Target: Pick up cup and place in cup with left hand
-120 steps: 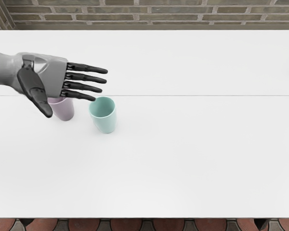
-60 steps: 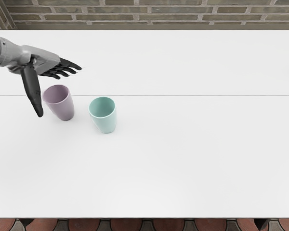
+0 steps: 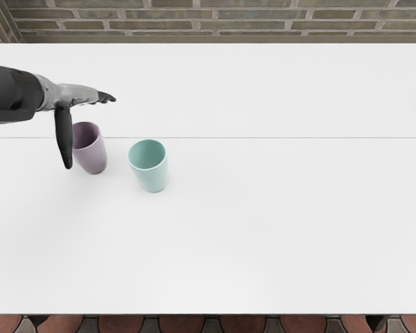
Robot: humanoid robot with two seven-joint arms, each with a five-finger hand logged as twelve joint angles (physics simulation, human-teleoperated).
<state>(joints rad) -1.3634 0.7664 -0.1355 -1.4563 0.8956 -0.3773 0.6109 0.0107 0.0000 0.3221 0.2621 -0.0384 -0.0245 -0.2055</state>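
Fingers (image 3: pixel 106 98) outstretched, spread from thumb (image 3: pixel 64 139); purple cup (image 3: pixel 91 155) just beside thumb, teal cup (image 3: pixel 151 177) farther right.

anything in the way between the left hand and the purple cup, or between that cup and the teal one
Nothing visible stands in either gap. The left hand is beside the purple cup, its thumb overlapping that cup's left edge in view; the teal cup is its direct neighbour.
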